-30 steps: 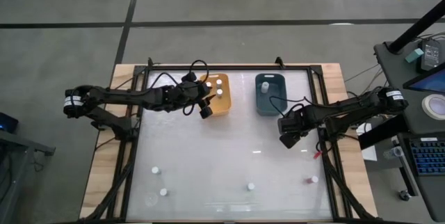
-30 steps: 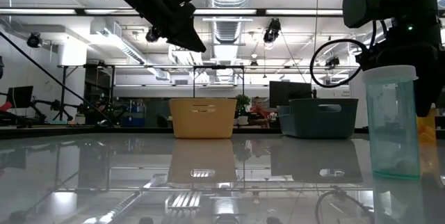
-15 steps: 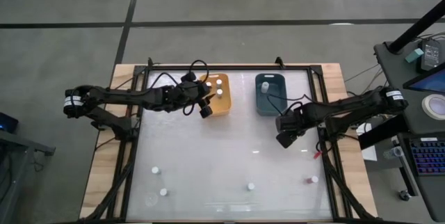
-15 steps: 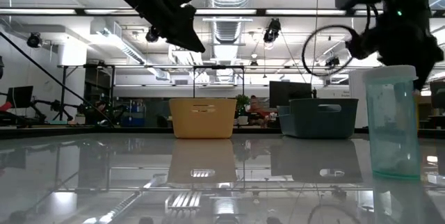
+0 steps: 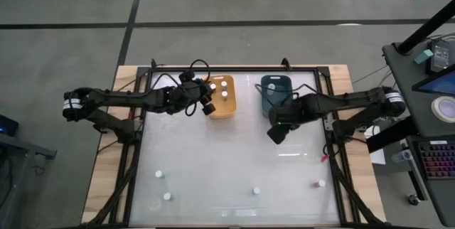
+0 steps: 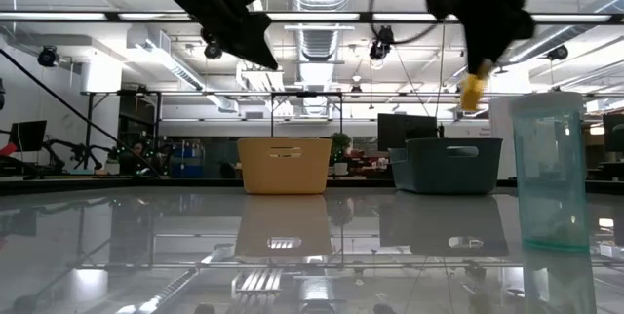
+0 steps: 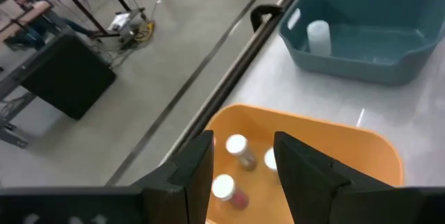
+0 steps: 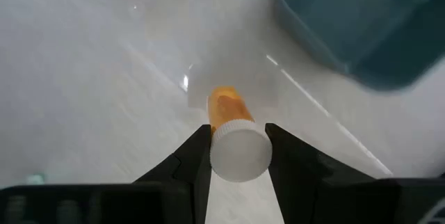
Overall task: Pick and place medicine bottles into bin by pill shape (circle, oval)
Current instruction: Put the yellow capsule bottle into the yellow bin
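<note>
Right gripper (image 8: 238,156): jaws squeezing an orange bottle (image 8: 233,135) w/ white cap, hanging above the tabletop (image 5: 234,158) just at 6 o'clock of the teal bin (image 5: 274,94).
Left gripper (image 7: 243,158): jaws a bit apart, holding nothing, floating over the orange bin (image 7: 334,147), 9 o'clock side.
Orange bin: holding 3 bottles (image 7: 236,147).
Teal bin: holding 1 bottle (image 7: 318,37).
Tabletop, 6 o'clock edge: 4 more bottles (image 5: 255,190) standing.
</note>
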`<state>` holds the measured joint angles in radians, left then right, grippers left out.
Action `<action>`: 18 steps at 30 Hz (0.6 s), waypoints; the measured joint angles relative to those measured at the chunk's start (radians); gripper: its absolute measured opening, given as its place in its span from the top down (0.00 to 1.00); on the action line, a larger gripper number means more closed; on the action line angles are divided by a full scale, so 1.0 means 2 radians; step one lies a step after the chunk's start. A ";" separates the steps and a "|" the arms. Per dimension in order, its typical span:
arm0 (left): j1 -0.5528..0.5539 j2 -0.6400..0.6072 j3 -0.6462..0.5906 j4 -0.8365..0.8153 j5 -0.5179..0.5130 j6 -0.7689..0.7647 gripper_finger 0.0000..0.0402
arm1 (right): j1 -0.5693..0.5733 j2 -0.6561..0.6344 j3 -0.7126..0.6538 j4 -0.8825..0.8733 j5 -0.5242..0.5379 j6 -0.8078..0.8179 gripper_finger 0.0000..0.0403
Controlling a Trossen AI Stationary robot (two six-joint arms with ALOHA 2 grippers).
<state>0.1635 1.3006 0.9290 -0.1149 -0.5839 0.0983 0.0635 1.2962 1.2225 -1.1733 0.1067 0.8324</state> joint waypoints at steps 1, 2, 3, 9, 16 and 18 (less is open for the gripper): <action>0.000 -0.006 0.000 0.000 -0.001 0.004 0.66 | -0.004 0.013 0.019 -0.003 0.001 -0.016 0.72; 0.000 -0.012 -0.001 0.000 -0.001 0.007 0.66 | -0.009 0.025 0.037 -0.008 0.000 -0.034 0.72; 0.000 -0.018 -0.002 0.001 -0.001 0.007 0.66 | -0.015 0.038 0.056 -0.013 0.000 -0.050 0.72; 0.000 -0.066 -0.034 0.002 -0.001 0.007 0.66 | -0.056 0.116 0.172 -0.032 0.001 -0.131 0.71; 0.000 -0.131 -0.073 0.006 -0.001 0.007 0.66 | -0.097 0.208 0.299 -0.066 0.001 -0.225 0.72; 0.000 -0.146 -0.079 0.014 -0.001 0.007 0.66 | -0.107 0.230 0.331 -0.069 0.001 -0.248 0.71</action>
<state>0.1634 1.0095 0.7714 -0.0874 -0.5850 0.1127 -0.1496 1.7565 1.8837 -1.3114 0.1086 0.3356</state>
